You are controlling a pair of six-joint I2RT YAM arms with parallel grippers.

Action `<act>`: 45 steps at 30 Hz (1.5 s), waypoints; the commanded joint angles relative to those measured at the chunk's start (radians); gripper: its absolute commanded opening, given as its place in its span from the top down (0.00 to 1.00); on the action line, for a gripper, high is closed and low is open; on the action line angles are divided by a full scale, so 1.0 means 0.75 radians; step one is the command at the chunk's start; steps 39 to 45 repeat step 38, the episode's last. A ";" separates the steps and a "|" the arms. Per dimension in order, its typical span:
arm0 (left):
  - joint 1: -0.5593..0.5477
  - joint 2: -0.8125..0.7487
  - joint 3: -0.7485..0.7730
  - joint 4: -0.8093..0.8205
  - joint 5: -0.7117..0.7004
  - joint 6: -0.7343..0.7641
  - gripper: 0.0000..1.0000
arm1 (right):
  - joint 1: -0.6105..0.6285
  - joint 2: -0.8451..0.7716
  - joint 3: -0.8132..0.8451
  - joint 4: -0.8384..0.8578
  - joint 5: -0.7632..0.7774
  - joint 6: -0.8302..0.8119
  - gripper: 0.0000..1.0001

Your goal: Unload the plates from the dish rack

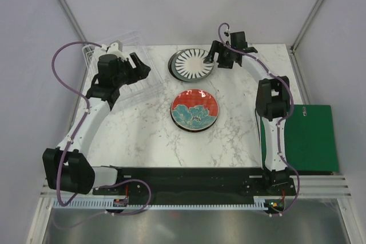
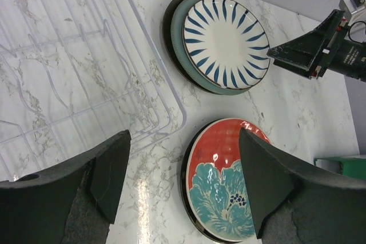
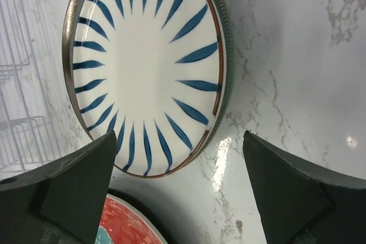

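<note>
The white wire dish rack (image 1: pixel 94 55) stands at the far left and holds no plates; its prongs show in the left wrist view (image 2: pixel 74 72). The white plate with dark radial stripes (image 1: pixel 193 63) tops a stack at the far middle, on a grey-teal plate (image 2: pixel 177 32) with a dark rim under it. The red plate with teal flowers (image 1: pixel 195 108) lies mid-table on a black-rimmed plate (image 2: pixel 186 181). My left gripper (image 1: pixel 140 67) is open and empty over the rack's right edge (image 2: pixel 184 135). My right gripper (image 1: pixel 217 55) is open and empty just right of the striped plate (image 3: pixel 180 135).
A flat green board (image 1: pixel 306 138) lies at the table's right edge. The marble table (image 1: pixel 148 135) runs out toward the near edge. The tent's walls and poles close in the back and sides.
</note>
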 commanded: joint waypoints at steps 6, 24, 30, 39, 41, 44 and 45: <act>-0.003 -0.155 -0.032 -0.030 0.012 0.103 0.00 | 0.028 -0.399 -0.248 -0.024 0.332 -0.240 0.02; -0.026 -0.777 -0.208 -0.220 -0.393 0.338 0.00 | 0.193 -1.589 -1.433 0.258 0.799 -0.334 0.02; -0.026 -0.842 -0.257 -0.255 -0.440 0.395 0.00 | 0.195 -1.786 -1.646 0.353 0.915 -0.312 0.02; -0.026 -0.861 -0.255 -0.253 -0.475 0.393 0.00 | 0.197 -1.932 -1.742 0.457 0.889 -0.314 0.02; -0.026 -0.861 -0.255 -0.253 -0.475 0.393 0.00 | 0.197 -1.932 -1.742 0.457 0.889 -0.314 0.02; -0.026 -0.861 -0.255 -0.253 -0.475 0.393 0.00 | 0.197 -1.932 -1.742 0.457 0.889 -0.314 0.02; -0.026 -0.861 -0.255 -0.253 -0.475 0.393 0.00 | 0.197 -1.932 -1.742 0.457 0.889 -0.314 0.02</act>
